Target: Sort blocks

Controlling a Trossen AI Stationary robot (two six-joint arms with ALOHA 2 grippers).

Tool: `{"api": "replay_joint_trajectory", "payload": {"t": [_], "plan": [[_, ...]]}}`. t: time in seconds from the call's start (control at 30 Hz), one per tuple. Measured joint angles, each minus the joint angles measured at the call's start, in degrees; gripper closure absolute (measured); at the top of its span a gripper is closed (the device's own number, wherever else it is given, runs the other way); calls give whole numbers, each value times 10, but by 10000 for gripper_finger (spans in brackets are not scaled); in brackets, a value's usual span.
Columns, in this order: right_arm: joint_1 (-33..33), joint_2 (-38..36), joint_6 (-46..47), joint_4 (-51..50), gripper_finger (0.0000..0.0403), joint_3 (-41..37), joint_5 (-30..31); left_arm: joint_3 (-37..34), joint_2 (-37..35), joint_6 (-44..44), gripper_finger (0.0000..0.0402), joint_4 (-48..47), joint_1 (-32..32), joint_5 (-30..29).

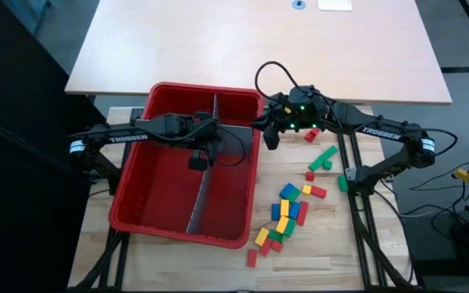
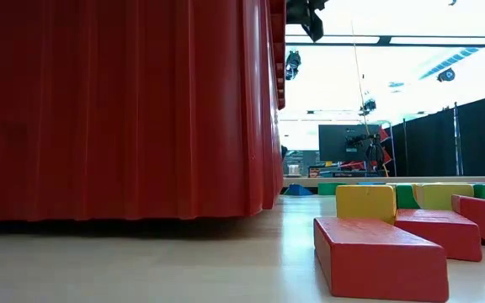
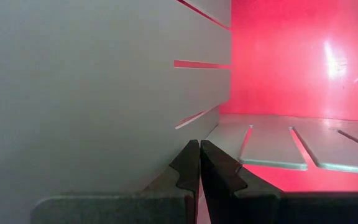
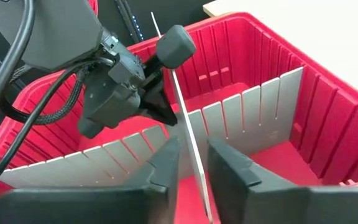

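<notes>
Zero small coloured blocks (image 1: 287, 213) are sorted, I judge: all lie on the wooden worktop (image 1: 316, 252) beside the big red plastic bin (image 1: 141, 212). My left pincer (image 1: 199, 160) is closed, empty, inside it; my right pincer (image 4: 191, 163) hovers open above its rim.

High view: overhead, facing down at a slant onto the table (image 1: 218, 268). Low view: at table-top level, very near the red bin (image 2: 116, 109) wall and the blocks (image 2: 377, 252), facing level into the room. Left wrist view: inside the bin, close against a grey slotted panel (image 3: 92, 93) ahead of the left end effector (image 3: 199, 165). Right wrist view: above the bin rim, looking past the right end effector (image 4: 191, 162) onto the same panels and the left end effector beyond.
</notes>
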Motion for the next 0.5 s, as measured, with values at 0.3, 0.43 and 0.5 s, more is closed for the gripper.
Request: {"api": "replay_joint_trajectory", "payload": {"t": [0.3, 0.43, 0.5], "plan": [[0, 10, 11, -10, 270, 0, 0, 0, 0, 1, 402, 0, 0, 0], [0, 20, 12, -15, 267, 0, 0, 0, 0, 1, 402, 0, 0, 1], [0, 24, 11, -15, 271, 0, 0, 0, 0, 1, 402, 0, 0, 1]]}}
